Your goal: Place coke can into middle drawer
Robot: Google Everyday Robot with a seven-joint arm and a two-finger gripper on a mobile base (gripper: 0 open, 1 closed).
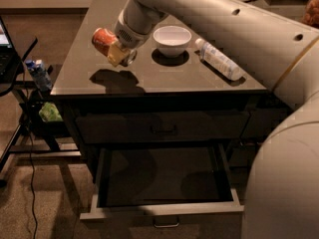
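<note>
Nearest me, the middle drawer (162, 210) stands pulled out, dark inside, with a small loop handle on its grey front edge. Just above it is the shut upper drawer front (162, 127), then the dark tabletop (99, 83). Over the tabletop's left part hangs my gripper (115, 51), clamped on the coke can (102, 38). The can is off the surface and tilted well off upright, its long axis slanting up to the left. The drawer lies below, toward me and slightly right, so I judge the move is out past the table edge, then down. Beyond are a white bowl (172, 36) and a clear bottle (219, 59) on its side.
</note>
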